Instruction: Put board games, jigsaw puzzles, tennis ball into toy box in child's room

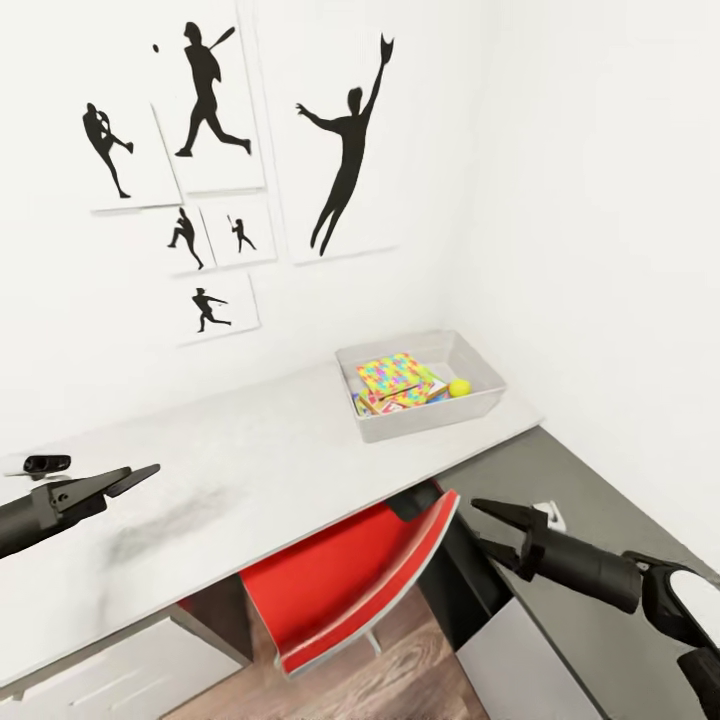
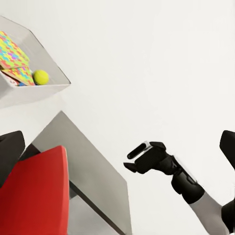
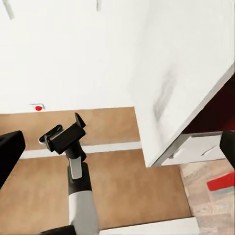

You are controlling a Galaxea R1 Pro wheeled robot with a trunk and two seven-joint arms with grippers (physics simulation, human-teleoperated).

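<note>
The head camera looks forward and down over the surface toward the wall corner, the toy box well ahead. The left wrist camera faces across to the same toy box and red chair. The right wrist camera faces the surface edge and floor.

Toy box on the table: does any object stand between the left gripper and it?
Nothing visible does. The left gripper hovers over bare table top, and the toy box sits at the far end, holding a jigsaw puzzle and the tennis ball.
</note>
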